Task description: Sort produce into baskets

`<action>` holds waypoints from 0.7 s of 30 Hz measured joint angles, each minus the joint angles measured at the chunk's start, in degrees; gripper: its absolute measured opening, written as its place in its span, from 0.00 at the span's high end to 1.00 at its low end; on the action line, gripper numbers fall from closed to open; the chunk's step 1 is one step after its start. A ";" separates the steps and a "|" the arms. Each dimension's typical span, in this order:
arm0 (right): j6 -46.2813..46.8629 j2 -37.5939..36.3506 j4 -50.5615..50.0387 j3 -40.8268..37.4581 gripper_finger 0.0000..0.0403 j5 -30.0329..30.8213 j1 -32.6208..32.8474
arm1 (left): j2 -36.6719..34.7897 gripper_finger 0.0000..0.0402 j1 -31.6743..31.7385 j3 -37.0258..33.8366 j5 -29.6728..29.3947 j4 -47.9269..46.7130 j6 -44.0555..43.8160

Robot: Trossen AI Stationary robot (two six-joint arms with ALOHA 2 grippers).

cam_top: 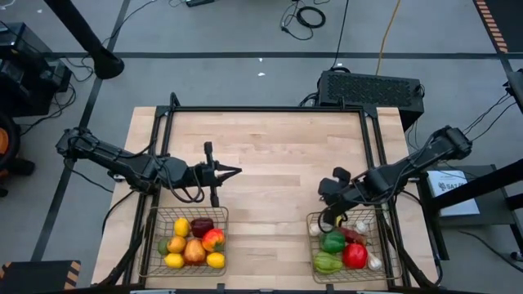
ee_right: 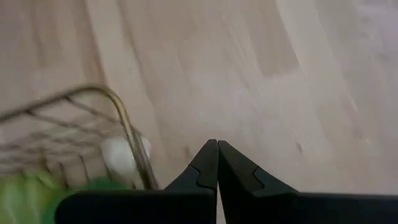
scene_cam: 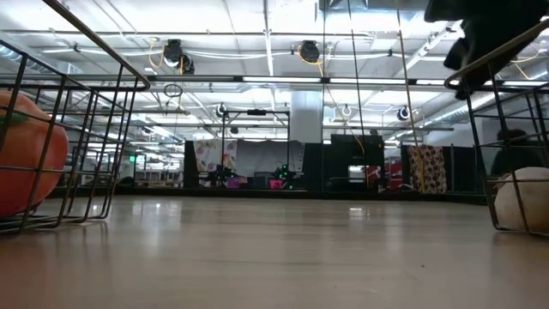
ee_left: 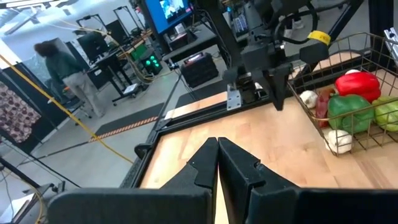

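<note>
Hovering clenched and empty: left gripper [cam_top: 237,171] over bare table [cam_top: 278,163]. Right gripper [cam_top: 324,219] likewise pinched shut, above right basket's [cam_top: 315,245] rim.

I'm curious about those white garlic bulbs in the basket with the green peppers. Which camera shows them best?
The left wrist view: the garlic bulbs sit unblocked inside the right basket, beside peppers. The high view shows them small, near the shut right gripper. The right wrist view catches one blurred bulb behind the wire; the low view shows one pale round shape at the edge.
</note>
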 joint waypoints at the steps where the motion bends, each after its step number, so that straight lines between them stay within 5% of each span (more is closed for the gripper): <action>1: 0.12 -0.10 -2.47 0.84 1.00 0.05 -0.05 | 0.00 0.95 -0.01 0.00 -0.01 0.09 -0.01; 9: 12.74 -0.15 -22.14 1.73 1.00 -6.85 2.78 | 0.02 0.95 -0.01 0.00 -0.02 -0.07 -0.21; 21: 27.77 -0.72 -25.38 1.72 1.00 -11.65 12.86 | 0.02 0.95 -0.01 0.00 -0.02 -0.21 -0.20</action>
